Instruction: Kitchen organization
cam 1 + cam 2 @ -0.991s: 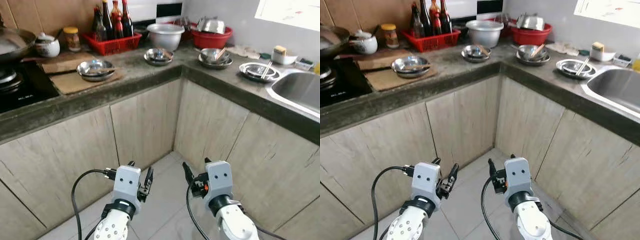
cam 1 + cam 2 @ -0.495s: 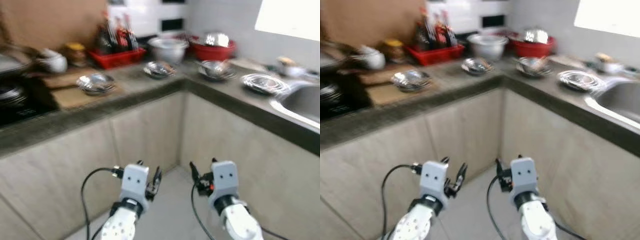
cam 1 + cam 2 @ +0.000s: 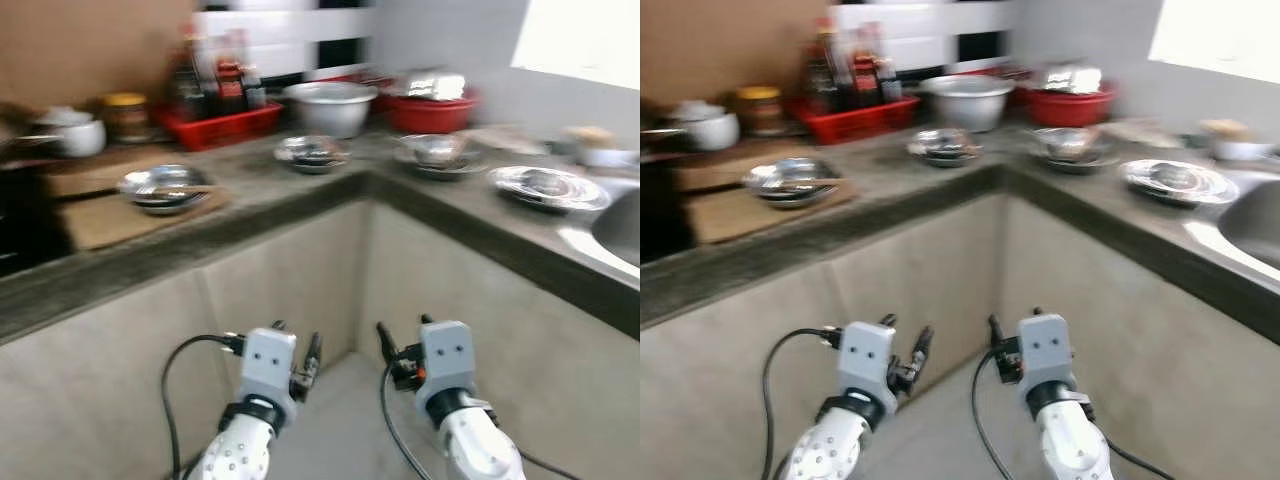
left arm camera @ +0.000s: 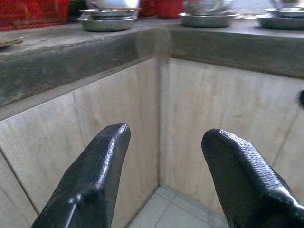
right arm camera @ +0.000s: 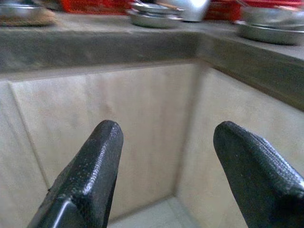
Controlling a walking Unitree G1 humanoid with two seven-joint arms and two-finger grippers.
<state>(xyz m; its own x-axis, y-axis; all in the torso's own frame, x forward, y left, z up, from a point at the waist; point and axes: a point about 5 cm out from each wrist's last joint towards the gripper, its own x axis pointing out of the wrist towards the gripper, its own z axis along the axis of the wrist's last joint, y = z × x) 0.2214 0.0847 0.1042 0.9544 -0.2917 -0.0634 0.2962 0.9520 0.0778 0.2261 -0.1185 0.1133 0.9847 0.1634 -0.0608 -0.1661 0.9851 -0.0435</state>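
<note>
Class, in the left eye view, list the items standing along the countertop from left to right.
White pot → jar → red basket → grey bowl → red basin → steel plate → sink.

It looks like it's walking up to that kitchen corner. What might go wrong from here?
The head views are blurred, so aiming may suffer. Both the left gripper and the right gripper are open and low, facing the cabinet doors, and might bump them. The steel dishes sit near the countertop edge and could be knocked off.
</note>
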